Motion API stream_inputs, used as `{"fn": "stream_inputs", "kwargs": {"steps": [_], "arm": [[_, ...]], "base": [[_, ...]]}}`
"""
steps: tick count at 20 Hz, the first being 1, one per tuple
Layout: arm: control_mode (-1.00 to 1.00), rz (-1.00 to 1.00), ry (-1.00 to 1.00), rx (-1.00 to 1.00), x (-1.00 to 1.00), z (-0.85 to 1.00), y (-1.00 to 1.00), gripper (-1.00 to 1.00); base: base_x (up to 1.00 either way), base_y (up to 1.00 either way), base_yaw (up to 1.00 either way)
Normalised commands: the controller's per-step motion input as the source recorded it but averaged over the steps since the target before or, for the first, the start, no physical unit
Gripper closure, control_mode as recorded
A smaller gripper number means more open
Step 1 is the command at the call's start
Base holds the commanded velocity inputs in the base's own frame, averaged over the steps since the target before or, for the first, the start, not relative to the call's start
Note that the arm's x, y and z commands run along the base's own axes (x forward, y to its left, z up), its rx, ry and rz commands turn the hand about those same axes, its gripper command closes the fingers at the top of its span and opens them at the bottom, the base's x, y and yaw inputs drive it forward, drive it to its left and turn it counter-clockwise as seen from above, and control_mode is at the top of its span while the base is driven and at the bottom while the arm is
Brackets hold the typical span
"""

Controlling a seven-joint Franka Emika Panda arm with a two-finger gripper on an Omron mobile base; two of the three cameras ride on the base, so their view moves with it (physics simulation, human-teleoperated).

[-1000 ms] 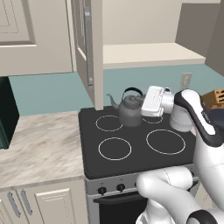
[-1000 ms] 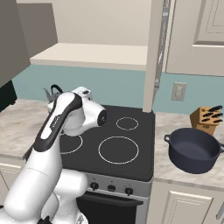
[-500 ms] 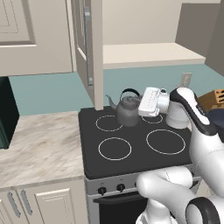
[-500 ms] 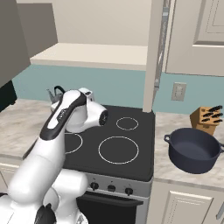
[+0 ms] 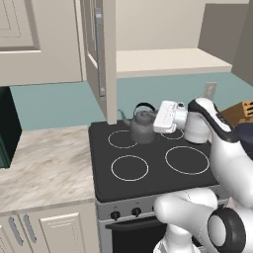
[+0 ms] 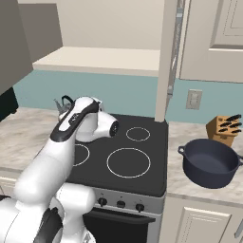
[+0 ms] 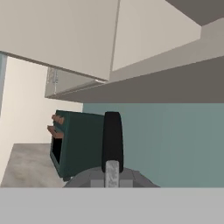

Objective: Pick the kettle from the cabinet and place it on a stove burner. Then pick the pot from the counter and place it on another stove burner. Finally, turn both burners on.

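Note:
The small dark grey kettle [image 5: 142, 127] stands upright at the back of the black cooktop [image 5: 153, 184], its base at the right edge of the back left burner [image 5: 121, 139]. I cannot tell whether it rests on the glass. My gripper [image 5: 154, 116] reaches in from the right and is shut on the kettle's thin black handle [image 7: 112, 140], which arches close in front of the hand camera. The arm hides most of the kettle [image 6: 63, 103] in the right base view. The navy pot [image 6: 209, 163] sits on the counter [image 6: 190, 182] right of the stove. The cabinet shelf [image 5: 168, 62] is bare.
The open cabinet door [image 5: 99, 49] hangs over the stove's back left corner. A knife block [image 6: 224, 128] stands behind the pot. A dark green appliance [image 7: 78, 142] sits on the left counter [image 5: 44, 163]. Stove knobs [image 5: 123, 213] line the front panel.
The hand and the kettle have shifted slightly left and lower, toward the back left burner. The pot has stayed put.

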Motion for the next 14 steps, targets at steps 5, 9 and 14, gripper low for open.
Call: {"fn": "stream_inputs", "kwargs": {"steps": [5, 9, 14], "arm": [[-1.00, 0.00, 0.00, 0.00, 0.21, -0.15, 0.02, 1.00], [-1.00, 0.00, 0.00, 0.00, 0.22, -0.13, 0.03, 1.00], [-1.00, 0.00, 0.00, 0.00, 0.15, -0.11, 0.02, 1.00]], "base": [[0.00, 0.00, 0.00], [0.00, 0.00, 0.00], [0.00, 0.00, 0.00]]}}
